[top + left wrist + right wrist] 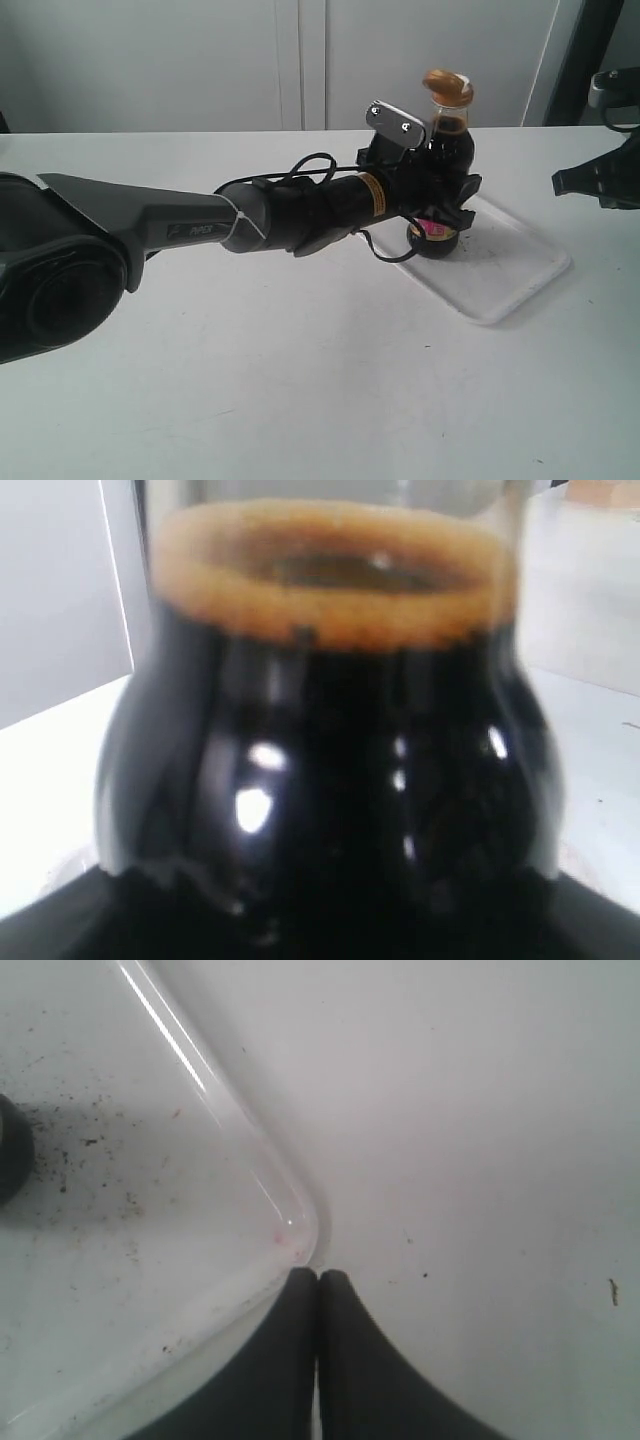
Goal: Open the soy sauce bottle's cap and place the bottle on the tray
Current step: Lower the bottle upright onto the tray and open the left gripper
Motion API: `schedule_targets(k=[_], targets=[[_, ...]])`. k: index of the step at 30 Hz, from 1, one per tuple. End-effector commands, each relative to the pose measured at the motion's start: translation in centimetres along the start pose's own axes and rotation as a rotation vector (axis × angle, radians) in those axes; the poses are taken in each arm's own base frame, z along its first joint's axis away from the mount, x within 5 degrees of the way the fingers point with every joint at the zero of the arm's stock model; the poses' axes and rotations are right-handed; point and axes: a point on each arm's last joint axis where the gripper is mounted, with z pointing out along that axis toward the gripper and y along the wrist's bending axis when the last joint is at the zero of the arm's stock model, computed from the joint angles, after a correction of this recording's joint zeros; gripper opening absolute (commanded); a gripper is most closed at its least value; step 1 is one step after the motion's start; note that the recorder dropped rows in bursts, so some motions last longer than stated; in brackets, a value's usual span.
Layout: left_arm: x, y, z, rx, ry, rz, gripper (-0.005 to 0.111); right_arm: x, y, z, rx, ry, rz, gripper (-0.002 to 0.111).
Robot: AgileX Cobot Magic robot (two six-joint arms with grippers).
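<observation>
Cap (447,87) flipped open, soy sauce bottle (452,150) upright on tray (520,270), left gripper (440,195) clamped round it pending release; right gripper (318,1290) closed, empty.

White table (300,380), tray (520,270) resting on it

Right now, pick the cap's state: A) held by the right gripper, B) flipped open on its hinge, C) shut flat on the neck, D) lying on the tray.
B: the cap sits on the soy sauce bottle with its lid tilted up, while the left gripper grips the bottle's body.
</observation>
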Motion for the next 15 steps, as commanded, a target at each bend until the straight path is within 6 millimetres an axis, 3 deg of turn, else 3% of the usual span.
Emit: schedule_targets(k=[1, 2, 3, 5, 11, 15], targets=[[-1.3, -0.3, -0.1, 0.033, -0.037, 0.049, 0.031, 0.0, -0.2, 0.0, 0.005, -0.015, 0.01, 0.0], [-1.3, -0.4, -0.1, 0.034, -0.037, 0.052, 0.044, 0.0, -0.2, 0.0, 0.005, -0.015, 0.01, 0.0], [-1.3, -0.4, -0.1, 0.034, -0.037, 0.052, 0.073, 0.0, -0.2, 0.0, 0.005, -0.015, 0.01, 0.0], [-1.3, -0.4, -0.1, 0.033, -0.037, 0.065, 0.105, -0.1, -0.2, 0.0, 0.004, -0.018, 0.014, 0.0], [-1.2, -0.3, 0.0, 0.023, -0.03, 0.065, 0.105, -0.1, -0.2, 0.0, 0.003, -0.018, 0.016, 0.0], [-2.7, -0.1, -0.5, -0.011, -0.001, 0.077, 0.105, -0.1, -0.2, 0.0, 0.004, -0.025, 0.016, 0.0]])
